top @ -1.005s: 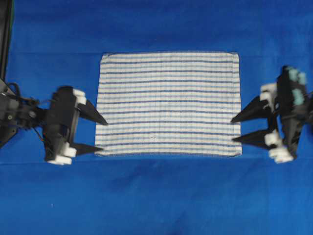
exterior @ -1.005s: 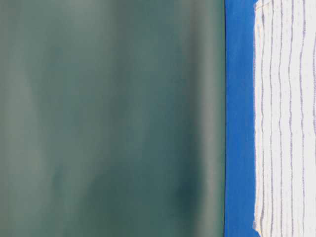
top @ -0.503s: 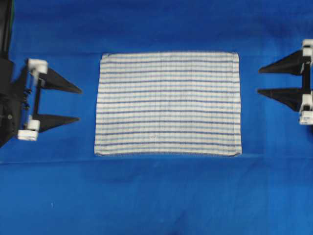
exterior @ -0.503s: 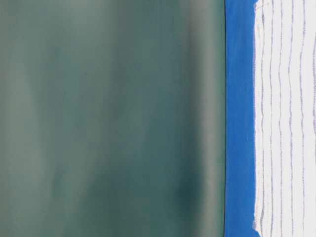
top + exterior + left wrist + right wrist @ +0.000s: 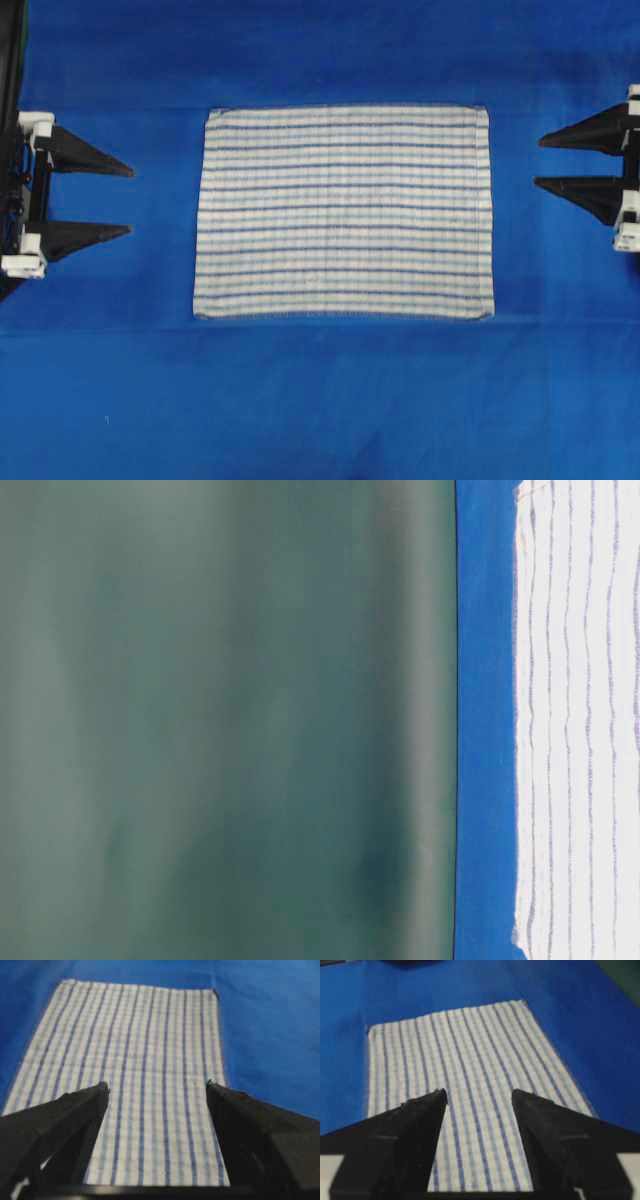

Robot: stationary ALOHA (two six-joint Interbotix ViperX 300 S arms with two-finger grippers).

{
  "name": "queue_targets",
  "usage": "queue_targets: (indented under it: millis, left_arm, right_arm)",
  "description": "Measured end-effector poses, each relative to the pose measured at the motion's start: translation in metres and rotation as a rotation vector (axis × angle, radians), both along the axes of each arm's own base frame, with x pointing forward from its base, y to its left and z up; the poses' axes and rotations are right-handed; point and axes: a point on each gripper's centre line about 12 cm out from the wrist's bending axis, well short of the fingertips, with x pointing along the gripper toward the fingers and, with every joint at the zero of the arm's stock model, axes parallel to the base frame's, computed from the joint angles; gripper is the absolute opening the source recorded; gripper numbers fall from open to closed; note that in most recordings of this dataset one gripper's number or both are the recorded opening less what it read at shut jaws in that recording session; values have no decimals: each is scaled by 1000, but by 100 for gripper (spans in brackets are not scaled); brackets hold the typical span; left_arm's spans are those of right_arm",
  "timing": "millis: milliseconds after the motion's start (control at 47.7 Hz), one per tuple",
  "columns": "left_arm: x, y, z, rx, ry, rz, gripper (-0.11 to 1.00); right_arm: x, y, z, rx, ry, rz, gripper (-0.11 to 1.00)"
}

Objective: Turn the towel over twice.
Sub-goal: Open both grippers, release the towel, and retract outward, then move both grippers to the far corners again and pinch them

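A large rectangular white woven towel with thin dark-blue and light-blue stripes (image 5: 344, 212) lies flat in the middle of a plain solid-blue cloth table cover (image 5: 320, 400). Its hemmed edges run straight and its corners are square; the stripes run from the left side to the right side in the overhead view. Close up, in the wrist views, faint light-blue cross lines give the weave a fine checked look (image 5: 150, 1060), and the surface looks soft and slightly nubbed (image 5: 470, 1075).

The left black gripper with pointed wedge-shaped fingers (image 5: 125, 200) sits well apart from the towel's left edge, jaws spread wide, empty. The right black gripper of the same shape (image 5: 540, 161) sits apart from the towel's right edge, likewise spread and holding nothing.

In the table-level view, a smooth, dull grey-green backdrop (image 5: 220, 720) stands behind the blue cover (image 5: 485, 720) and the towel (image 5: 580, 720).
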Motion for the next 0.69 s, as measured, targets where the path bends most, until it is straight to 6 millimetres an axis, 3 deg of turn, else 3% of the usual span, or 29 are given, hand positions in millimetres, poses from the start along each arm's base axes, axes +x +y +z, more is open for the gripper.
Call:
queue_targets:
  millis: [356, 691]
  left_arm:
    - [3, 2, 1, -4, -22, 14, 74]
    - [21, 33, -21, 0, 33, 171, 74]
  right_arm:
    - [4, -1, 1, 23, 8, -9, 63]
    - [29, -33, -13, 52, 141, -137, 63]
